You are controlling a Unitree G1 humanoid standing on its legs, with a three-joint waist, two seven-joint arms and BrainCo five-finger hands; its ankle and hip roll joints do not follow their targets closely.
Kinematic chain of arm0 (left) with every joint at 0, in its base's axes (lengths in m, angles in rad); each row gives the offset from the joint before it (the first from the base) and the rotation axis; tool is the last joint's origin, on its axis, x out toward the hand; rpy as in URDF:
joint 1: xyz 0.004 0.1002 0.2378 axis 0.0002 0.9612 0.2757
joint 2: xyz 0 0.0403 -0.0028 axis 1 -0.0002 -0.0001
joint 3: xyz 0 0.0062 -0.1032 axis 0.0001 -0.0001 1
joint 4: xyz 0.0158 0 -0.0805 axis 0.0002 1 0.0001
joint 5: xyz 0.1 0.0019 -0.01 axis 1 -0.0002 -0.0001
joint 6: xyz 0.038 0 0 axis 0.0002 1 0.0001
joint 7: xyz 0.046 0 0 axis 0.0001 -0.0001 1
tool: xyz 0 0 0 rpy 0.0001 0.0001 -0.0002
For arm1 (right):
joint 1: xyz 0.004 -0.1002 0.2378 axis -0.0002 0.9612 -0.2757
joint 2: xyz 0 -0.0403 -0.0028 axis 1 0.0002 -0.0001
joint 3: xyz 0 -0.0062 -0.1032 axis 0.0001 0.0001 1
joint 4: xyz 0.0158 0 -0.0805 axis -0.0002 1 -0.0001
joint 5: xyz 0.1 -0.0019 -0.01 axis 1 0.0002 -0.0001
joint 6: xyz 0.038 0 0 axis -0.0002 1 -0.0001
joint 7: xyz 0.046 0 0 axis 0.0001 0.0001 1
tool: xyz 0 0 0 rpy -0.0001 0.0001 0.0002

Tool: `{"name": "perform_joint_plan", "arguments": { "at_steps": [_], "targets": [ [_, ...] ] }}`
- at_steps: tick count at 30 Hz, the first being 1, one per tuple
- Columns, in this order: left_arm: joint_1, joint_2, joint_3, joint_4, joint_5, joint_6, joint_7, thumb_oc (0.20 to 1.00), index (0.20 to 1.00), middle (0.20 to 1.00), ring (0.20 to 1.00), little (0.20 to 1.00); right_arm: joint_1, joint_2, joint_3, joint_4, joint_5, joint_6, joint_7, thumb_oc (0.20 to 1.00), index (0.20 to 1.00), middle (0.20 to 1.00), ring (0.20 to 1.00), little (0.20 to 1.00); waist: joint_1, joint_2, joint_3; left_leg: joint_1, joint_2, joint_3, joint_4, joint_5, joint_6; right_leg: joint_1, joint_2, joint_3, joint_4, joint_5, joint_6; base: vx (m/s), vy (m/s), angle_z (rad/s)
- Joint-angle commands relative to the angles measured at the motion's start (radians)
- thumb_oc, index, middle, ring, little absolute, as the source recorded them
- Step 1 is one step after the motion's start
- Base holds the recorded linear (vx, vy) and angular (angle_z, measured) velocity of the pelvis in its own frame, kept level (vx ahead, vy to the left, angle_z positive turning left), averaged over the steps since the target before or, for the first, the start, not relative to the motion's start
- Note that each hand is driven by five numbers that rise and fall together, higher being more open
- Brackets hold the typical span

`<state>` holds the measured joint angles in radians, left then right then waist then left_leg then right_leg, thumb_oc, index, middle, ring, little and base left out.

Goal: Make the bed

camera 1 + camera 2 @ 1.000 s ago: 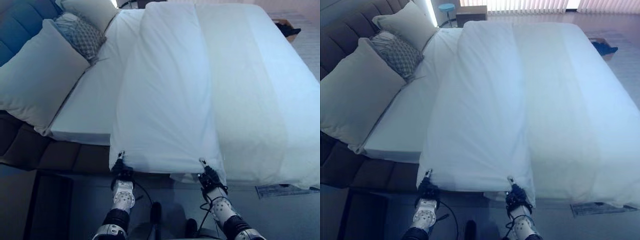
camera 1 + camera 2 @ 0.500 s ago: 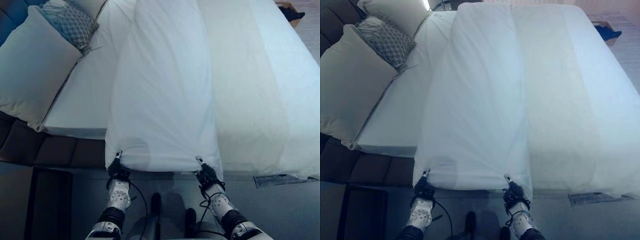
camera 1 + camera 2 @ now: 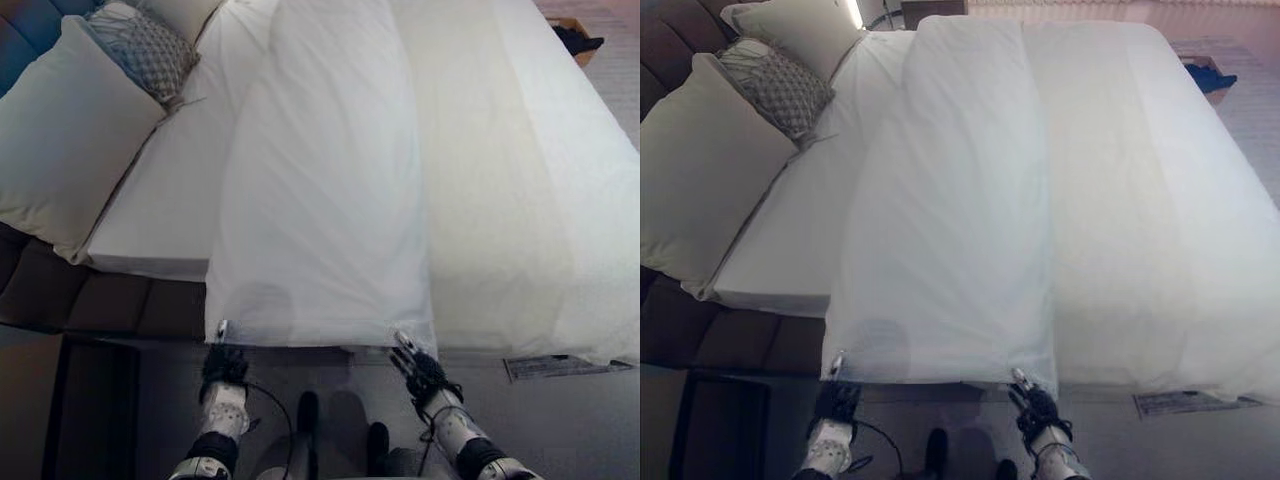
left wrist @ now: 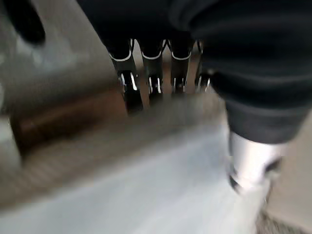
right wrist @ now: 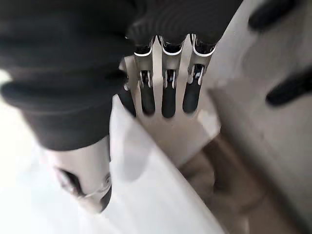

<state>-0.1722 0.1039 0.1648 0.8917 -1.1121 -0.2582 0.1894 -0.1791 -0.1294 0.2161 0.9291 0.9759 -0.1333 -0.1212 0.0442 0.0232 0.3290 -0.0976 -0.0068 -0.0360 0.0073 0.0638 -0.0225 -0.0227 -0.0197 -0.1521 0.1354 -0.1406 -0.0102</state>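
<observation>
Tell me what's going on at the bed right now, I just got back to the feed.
The robot stands at the side of the bed, letting go of the near edge of the white duvet. Its left hand and right hand are both opening at that hem, one at each end of the folded strip. The duvet is doubled over itself along the middle of the mattress, leaving bare sheet on the side toward the pillows. It has not yet been spread out.

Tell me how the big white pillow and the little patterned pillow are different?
The white pillow is much bigger than the patterned pillow. The white pillow is plain, while the patterned pillow has a grey criss-cross pattern. The white pillow lies nearer the side of the bed where the robot stands; the patterned pillow sits farther along, partly tucked behind it. Both lean at the head of the bed.
</observation>
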Motion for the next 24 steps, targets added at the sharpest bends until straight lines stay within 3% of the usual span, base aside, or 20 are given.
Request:
{"name": "perform_joint_plan", "arguments": {
  "at_steps": [1, 11, 14, 17, 21, 24],
  "targets": [
    [0.025, 0.078, 0.029, -0.006, 0.053, -0.053, 0.035, 1.0, 1.0, 1.0, 1.0, 1.0, 0.008, -0.004, -0.013, -0.025, -0.029, -0.017, -0.013, 1.0, 1.0, 1.0, 1.0, 1.0, 0.02, -0.008, -0.002, 0.013, -0.057, 0.007, -0.052, -0.02, 0.016, -0.088, -0.028, 0.036, -0.081, 0.15, 0.084, 0.0, -0.007, 0.03],
    [0.024, 0.081, 0.042, 0.072, 0.121, -0.037, 0.125, 1.0, 1.0, 1.0, 1.0, 1.0, 0.004, -0.004, -0.082, 0.078, -0.069, -0.021, -0.104, 1.0, 1.0, 1.0, 1.0, 1.0, 0.013, -0.003, 0.008, 0.021, -0.053, 0.007, -0.066, -0.012, 0.013, -0.079, -0.025, 0.029, -0.093, 0.154, 0.084, 0.0, -0.001, 0.02],
    [0.035, 0.136, 0.059, 0.033, 0.282, -0.031, 0.237, 1.0, 1.0, 1.0, 1.0, 1.0, 0.0, -0.04, -0.133, 0.02, -0.17, -0.042, -0.223, 1.0, 1.0, 1.0, 1.0, 1.0, 0.008, 0.004, 0.011, 0.03, -0.05, 0.008, -0.076, -0.009, 0.01, -0.076, -0.025, 0.025, -0.086, 0.149, 0.085, 0.0, 0.0, 0.0],
    [0.135, 0.218, 0.063, -0.281, 0.545, -0.027, 0.306, 1.0, 1.0, 1.0, 1.0, 1.0, 0.077, -0.138, -0.187, -0.317, -0.325, -0.07, -0.278, 1.0, 1.0, 1.0, 1.0, 1.0, -0.001, 0.014, 0.011, 0.036, -0.047, 0.008, -0.08, -0.007, 0.01, -0.078, -0.027, 0.024, -0.067, 0.139, 0.087, 0.01, -0.001, 0.06],
    [0.18, 0.307, 0.055, -0.497, 0.565, -0.022, 0.189, 1.0, 1.0, 1.0, 1.0, 1.0, 0.072, -0.268, -0.234, -0.454, -0.432, -0.063, -0.204, 1.0, 1.0, 1.0, 1.0, 1.0, -0.006, 0.034, 0.011, 0.041, -0.044, -0.001, -0.081, -0.002, 0.012, -0.09, -0.027, 0.024, -0.03, 0.119, 0.083, 0.01, -0.019, 0.04],
    [0.122, 0.387, 0.006, -0.607, 0.464, -0.038, 0.048, 1.0, 1.0, 1.0, 1.0, 1.0, 0.009, -0.339, -0.217, -0.535, -0.404, -0.079, -0.119, 1.0, 1.0, 1.0, 1.0, 1.0, -0.008, 0.042, 0.017, 0.02, -0.042, -0.009, -0.06, 0.0, 0.007, -0.114, -0.029, 0.016, 0.006, 0.097, 0.078, -0.03, -0.065, 0.04]
  ]
}}
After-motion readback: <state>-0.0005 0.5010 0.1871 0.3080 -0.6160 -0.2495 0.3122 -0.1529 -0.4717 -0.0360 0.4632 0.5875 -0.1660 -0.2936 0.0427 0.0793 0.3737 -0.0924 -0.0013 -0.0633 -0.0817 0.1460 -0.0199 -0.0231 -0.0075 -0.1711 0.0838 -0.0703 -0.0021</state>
